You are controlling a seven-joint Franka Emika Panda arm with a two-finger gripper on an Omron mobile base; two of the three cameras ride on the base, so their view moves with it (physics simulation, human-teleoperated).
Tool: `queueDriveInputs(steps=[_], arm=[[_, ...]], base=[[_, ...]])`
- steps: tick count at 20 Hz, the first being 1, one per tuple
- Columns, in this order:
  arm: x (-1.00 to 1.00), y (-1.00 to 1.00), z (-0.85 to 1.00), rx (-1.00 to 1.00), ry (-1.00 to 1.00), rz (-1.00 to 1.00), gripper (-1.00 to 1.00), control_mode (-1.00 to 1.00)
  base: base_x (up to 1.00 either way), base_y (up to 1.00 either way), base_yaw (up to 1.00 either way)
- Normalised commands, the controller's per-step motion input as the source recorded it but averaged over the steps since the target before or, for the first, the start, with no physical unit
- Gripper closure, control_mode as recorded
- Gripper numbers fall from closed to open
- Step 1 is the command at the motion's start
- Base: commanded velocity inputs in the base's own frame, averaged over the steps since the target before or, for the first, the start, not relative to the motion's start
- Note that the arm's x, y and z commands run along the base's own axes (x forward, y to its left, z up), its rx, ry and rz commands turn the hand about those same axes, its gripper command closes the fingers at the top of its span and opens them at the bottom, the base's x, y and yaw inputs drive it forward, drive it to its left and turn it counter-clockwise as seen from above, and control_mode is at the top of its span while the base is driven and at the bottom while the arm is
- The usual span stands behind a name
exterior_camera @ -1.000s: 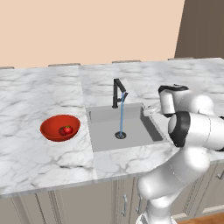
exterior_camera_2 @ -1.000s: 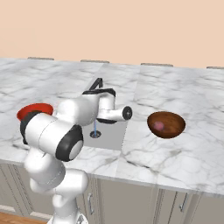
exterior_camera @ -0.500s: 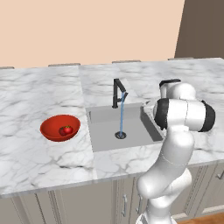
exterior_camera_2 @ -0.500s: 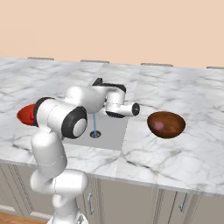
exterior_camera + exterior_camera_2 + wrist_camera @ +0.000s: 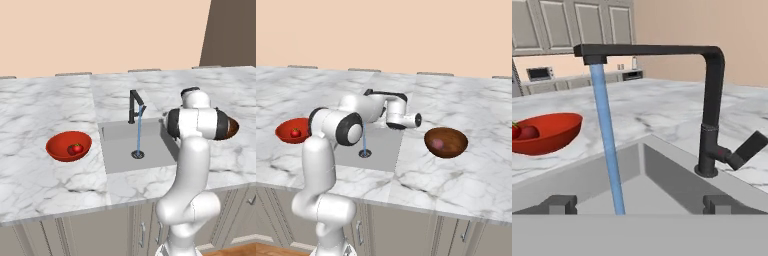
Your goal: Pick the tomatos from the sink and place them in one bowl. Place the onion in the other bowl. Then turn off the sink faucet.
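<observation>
Both tomatos (image 5: 527, 132) lie in the bright red bowl (image 5: 60, 147), left of the sink (image 5: 120, 155); one with a green top (image 5: 76, 148) shows plainly. The pinkish onion (image 5: 438, 144) rests inside the dark brown bowl (image 5: 452, 145), right of the sink. The black faucet (image 5: 712, 110) stands behind the basin, and a blue stream of water (image 5: 609, 145) falls from its spout to the drain (image 5: 365, 153). My gripper (image 5: 640, 205) hovers over the sink's right part, facing the faucet. It is open, with nothing between its fingertips (image 5: 560, 204).
White marble counter (image 5: 45, 110) surrounds the sink on all sides. The faucet's handle (image 5: 752, 147) sticks out low from the post. My arm's elbow (image 5: 197, 122) hides most of the brown bowl in the left base view. Cabinet fronts (image 5: 406, 230) run below the counter.
The arm's elbow has swung up and toward the sink's right edge, while the hand has stayed near the basin's right side. The gripper has stayed open.
</observation>
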Motion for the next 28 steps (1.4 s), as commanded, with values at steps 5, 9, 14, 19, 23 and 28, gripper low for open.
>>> queueDriveInputs(steps=[5, 9, 14, 19, 23, 28], arm=[[0.48, 0.0, -0.1, 0.02, -0.02, 0.15, -1.0, -1.0], [0.36, 0.05, -0.14, 0.0, -0.04, 0.07, -1.0, -1.0], [0.24, 0.07, -0.11, 0.0, -0.01, 0.02, -1.0, -1.0], [0.03, 0.04, 0.0, 0.0, 0.0, 0.0, -1.0, -1.0], [0.04, 0.0, 0.0, 0.0, 0.0, 0.0, -1.0, -1.0], [0.16, -0.02, 0.0, 0.01, 0.0, 0.0, -1.0, -1.0]], base=[[0.0, 0.0, 0.0], [0.0, 0.0, 0.0], [0.0, 0.0, 0.0], [0.0, 0.0, 0.0], [0.0, 0.0, 0.0], [0.0, 0.0, 0.0]])
